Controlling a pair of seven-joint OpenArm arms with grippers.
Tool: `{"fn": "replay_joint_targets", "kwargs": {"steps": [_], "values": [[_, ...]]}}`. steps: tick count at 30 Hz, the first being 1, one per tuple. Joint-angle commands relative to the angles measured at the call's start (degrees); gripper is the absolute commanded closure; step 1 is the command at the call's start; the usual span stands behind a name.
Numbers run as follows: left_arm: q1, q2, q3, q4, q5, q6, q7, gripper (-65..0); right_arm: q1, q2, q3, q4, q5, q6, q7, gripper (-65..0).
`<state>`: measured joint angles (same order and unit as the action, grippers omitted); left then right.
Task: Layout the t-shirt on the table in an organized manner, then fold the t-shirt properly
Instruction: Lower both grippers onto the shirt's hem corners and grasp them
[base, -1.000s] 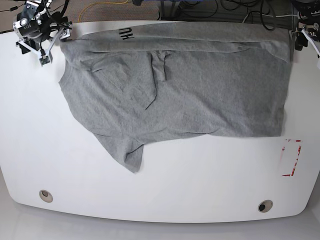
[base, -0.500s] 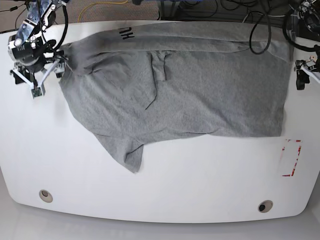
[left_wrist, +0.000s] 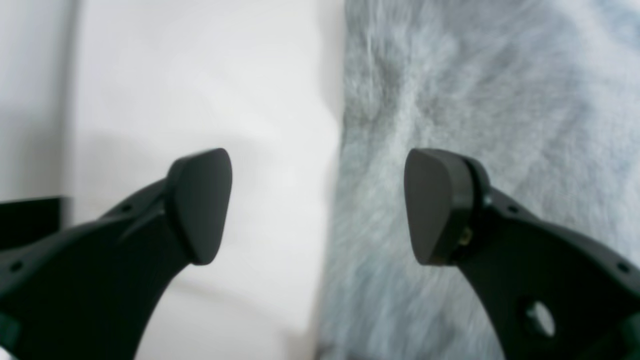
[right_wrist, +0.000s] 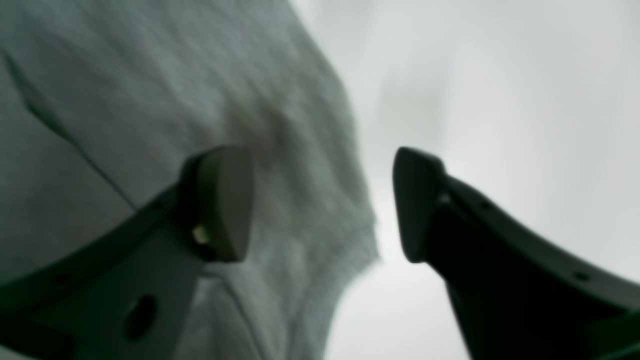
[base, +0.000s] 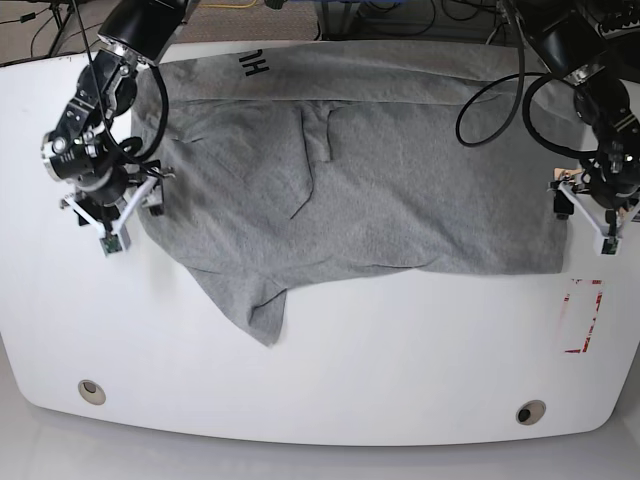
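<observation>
The heather-grey t-shirt (base: 400, 180) lies spread over the white table (base: 400, 360), with black lettering (base: 255, 65) at its far edge and a sleeve pointing toward the near left. My right gripper (base: 125, 218) is open at the shirt's left edge. In the right wrist view the right gripper (right_wrist: 322, 200) straddles the shirt's edge (right_wrist: 150, 100), one finger over cloth, one over table. My left gripper (base: 585, 222) is open at the shirt's right edge. In the left wrist view the left gripper (left_wrist: 320, 205) straddles the cloth edge (left_wrist: 475, 100) the same way.
Two metal grommets (base: 91, 391) (base: 530, 411) sit near the table's front edge. A red-and-white mark (base: 582, 315) lies at the right, just below the shirt's corner. Cables hang behind the table's far edge (base: 400, 15).
Both arms have come from the table's far corners toward the front, along the shirt's left and right edges. The left gripper stays open; the right, still open, is closing. The shirt has barely shifted.
</observation>
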<state>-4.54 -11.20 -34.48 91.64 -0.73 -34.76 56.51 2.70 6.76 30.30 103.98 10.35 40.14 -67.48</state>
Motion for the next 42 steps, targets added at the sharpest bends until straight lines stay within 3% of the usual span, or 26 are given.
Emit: {"fn": "replay_joint_targets", "kwargs": {"steps": [1, 6, 10, 18, 23, 28, 31, 42], "values": [[-2.72, 0.17, 0.68, -3.33, 2.53, 0.17, -4.51, -51.2, 2.36, 0.49, -0.02, -3.46, 0.16, -0.14, 3.62, -30.3], [-4.92, 0.34, 2.52, -10.36, 5.00, 0.17, -8.82, -51.1, 4.38, 0.84, -3.54, -11.98, 0.07, -0.14, 10.65, -16.0], [-6.41, 0.26, 2.61, -15.64, 5.08, 0.26, -10.49, -51.1, 5.26, 1.02, -4.94, -17.61, 0.07, -0.14, 14.08, -10.9], [-9.31, -0.71, 2.70, -26.54, 5.08, 0.26, -13.92, -51.1, 5.52, 2.07, -5.38, -26.14, -0.28, -0.14, 19.70, -10.9], [-11.24, -1.41, 5.25, -32.95, 5.08, 0.43, -17.08, -51.1, 5.87, 2.42, -5.38, -30.80, -4.50, -0.14, 23.75, -10.9], [-13.09, -2.91, 7.62, -37.96, 5.00, 4.65, -20.16, -51.1, 7.72, 3.30, -5.29, -35.90, -8.46, -0.14, 28.58, -10.9], [-14.32, -3.00, 7.80, -39.28, 5.00, 6.50, -21.39, -51.1, 9.39, 4.44, -5.29, -39.41, -9.43, -0.14, 31.22, -10.9], [-18.81, -3.00, 7.97, -39.64, 5.08, 6.50, -21.48, -51.2, 17.21, 8.49, -5.38, -49.61, -9.69, -0.14, 35.00, -10.9]]}}
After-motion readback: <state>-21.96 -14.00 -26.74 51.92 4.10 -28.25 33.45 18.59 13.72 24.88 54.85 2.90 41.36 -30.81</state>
